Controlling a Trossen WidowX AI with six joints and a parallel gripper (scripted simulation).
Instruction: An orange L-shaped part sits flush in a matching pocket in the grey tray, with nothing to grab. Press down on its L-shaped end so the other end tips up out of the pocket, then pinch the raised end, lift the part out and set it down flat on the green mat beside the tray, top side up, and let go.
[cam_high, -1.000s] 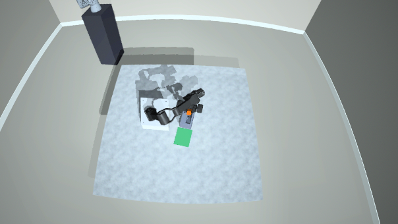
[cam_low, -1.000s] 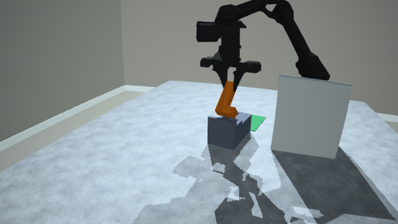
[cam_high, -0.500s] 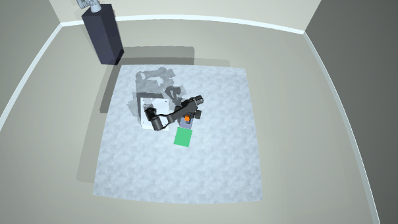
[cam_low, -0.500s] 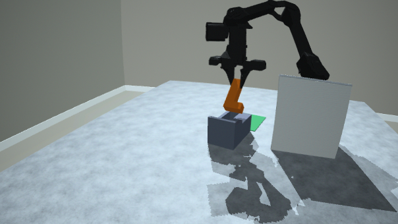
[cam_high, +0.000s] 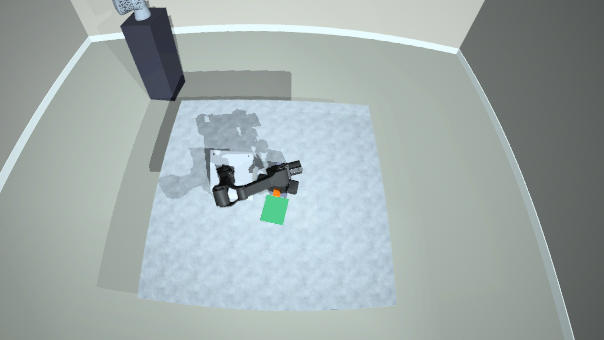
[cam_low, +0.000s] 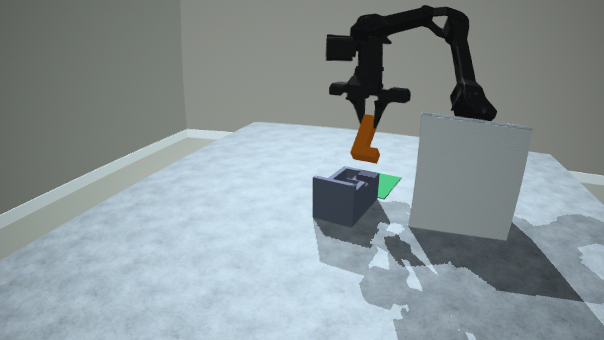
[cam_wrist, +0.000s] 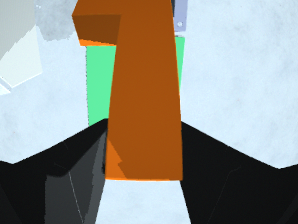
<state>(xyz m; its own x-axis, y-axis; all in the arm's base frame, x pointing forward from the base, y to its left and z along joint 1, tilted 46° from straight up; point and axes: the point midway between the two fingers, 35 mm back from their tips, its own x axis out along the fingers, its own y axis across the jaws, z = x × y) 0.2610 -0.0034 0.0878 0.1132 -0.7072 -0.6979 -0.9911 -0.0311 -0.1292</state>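
Observation:
The orange L-shaped part (cam_high: 276, 193) (cam_low: 364, 140) (cam_wrist: 145, 90) hangs in the air, steeply tilted, its L-shaped end down. My gripper (cam_low: 369, 122) (cam_wrist: 142, 128) is shut on its upper, straight end. The grey tray (cam_low: 334, 202) stands below with its pocket empty; a corner of it (cam_wrist: 181, 21) shows at the top of the wrist view, and in the top view the arm mostly hides it. The green mat (cam_high: 274, 210) (cam_low: 388, 185) (cam_wrist: 100, 85) lies flat beside the tray. In the wrist view the part covers the middle of the mat.
A white upright panel or box (cam_low: 470, 175) stands to the right of the tray in the exterior view, in front of the arm's base. It shows as a pale square by the arm's base in the top view. A dark pedestal (cam_high: 154, 57) stands off the table's back left corner.

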